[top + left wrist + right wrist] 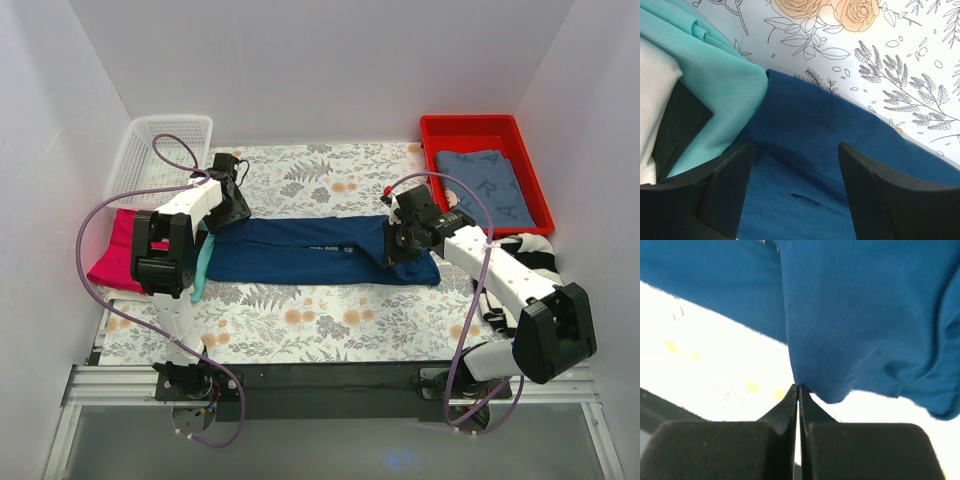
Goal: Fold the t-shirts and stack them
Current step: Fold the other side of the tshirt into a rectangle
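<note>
Navy t-shirt [300, 252] laid lengthwise across table [330, 325]: right jaws clamped on its right end, left jaws apart above left end beside teal t-shirt [725, 85].

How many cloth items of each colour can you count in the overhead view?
Navy t-shirt: 1
Pink cloth: 1
Teal cloth: 1
Grey-blue cloth in red tray: 1
Striped cloth: 1
Total: 5

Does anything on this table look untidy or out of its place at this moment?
Yes. A black-and-white striped cloth lies crumpled at the table's right edge, partly under the right arm, unlike the folded grey-blue shirt in the red tray. The navy t-shirt is rumpled at its lifted right end.
</note>
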`<action>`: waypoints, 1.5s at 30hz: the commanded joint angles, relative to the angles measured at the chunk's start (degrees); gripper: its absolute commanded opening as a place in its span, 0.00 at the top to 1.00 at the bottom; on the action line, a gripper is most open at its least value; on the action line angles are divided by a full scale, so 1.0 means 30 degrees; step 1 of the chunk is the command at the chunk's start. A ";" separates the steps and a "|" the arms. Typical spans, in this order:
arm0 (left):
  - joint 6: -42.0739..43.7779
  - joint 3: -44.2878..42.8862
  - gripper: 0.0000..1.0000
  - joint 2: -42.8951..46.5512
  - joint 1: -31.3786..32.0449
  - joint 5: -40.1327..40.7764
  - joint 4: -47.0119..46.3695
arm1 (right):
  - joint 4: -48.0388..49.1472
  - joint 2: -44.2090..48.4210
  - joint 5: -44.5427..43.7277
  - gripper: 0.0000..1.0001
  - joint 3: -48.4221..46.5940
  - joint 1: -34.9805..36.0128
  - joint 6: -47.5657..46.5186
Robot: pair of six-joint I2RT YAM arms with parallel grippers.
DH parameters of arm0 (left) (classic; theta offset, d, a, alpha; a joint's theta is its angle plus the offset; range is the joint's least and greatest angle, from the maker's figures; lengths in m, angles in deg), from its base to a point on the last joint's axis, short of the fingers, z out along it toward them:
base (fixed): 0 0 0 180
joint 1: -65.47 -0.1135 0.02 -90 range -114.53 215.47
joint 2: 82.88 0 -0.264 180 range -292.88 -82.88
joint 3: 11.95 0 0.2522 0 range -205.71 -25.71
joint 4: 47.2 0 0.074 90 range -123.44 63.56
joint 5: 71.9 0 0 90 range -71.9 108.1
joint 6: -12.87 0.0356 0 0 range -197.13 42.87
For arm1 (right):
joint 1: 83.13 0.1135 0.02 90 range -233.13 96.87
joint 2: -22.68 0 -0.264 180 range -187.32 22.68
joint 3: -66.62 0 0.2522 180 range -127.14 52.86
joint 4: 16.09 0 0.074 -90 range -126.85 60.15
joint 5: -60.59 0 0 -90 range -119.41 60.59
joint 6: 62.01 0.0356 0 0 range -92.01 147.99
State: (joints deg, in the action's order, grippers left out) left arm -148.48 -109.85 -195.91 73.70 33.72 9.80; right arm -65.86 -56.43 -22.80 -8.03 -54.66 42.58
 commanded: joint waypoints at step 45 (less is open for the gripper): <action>-0.0385 0.0683 0.33 -0.0496 0.0040 0.0712 -0.0587 | 0.2745 -1.1363 -0.4432 0.62 -0.8740 -0.4509 -0.2081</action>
State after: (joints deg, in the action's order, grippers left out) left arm -148.83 -108.63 -196.46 73.70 33.89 8.19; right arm -59.15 -89.59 -39.04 -34.01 -68.32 36.74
